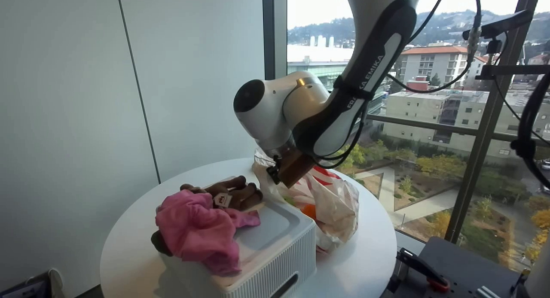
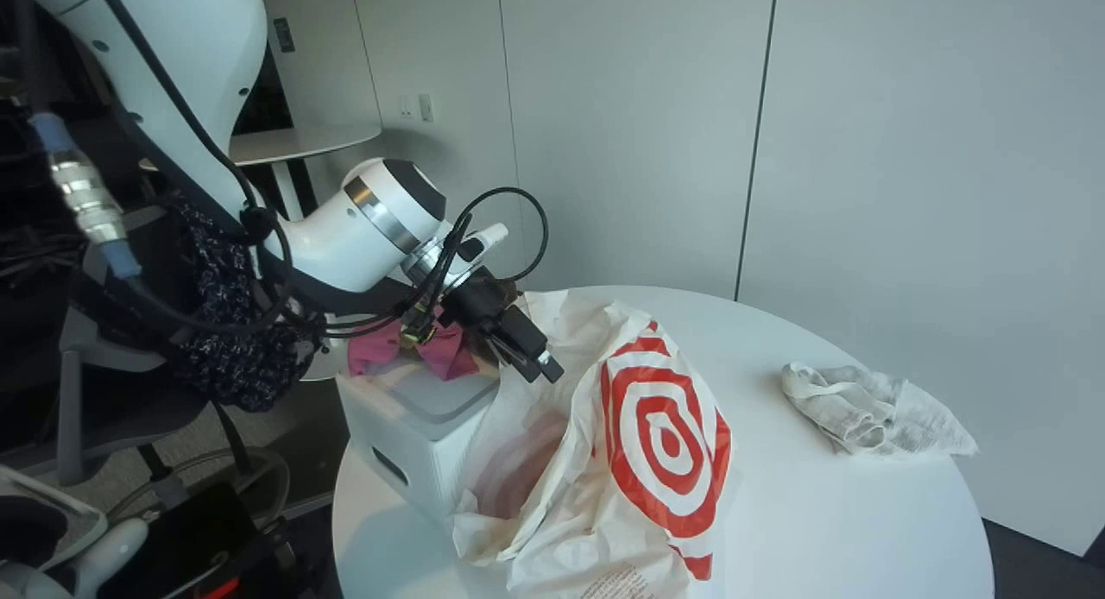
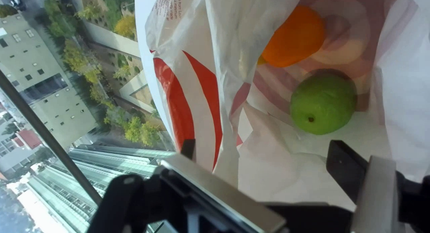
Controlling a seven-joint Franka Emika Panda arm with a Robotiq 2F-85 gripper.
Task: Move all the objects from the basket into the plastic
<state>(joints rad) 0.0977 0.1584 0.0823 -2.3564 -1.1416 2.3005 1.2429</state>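
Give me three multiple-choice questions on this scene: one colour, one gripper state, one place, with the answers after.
1. What colour is the bull's-eye print on the plastic bag?
A blue
B red
C black

2. How does the gripper stand?
A shut on the plastic bag
B shut and empty
C open

3. Where is the pink cloth?
A on the white box
B in the plastic bag
C in the gripper

Answers:
1 B: its rings show plainly red in an exterior view.
2 C: in the wrist view the jaws stand wide apart.
3 A: both exterior views show it on top.
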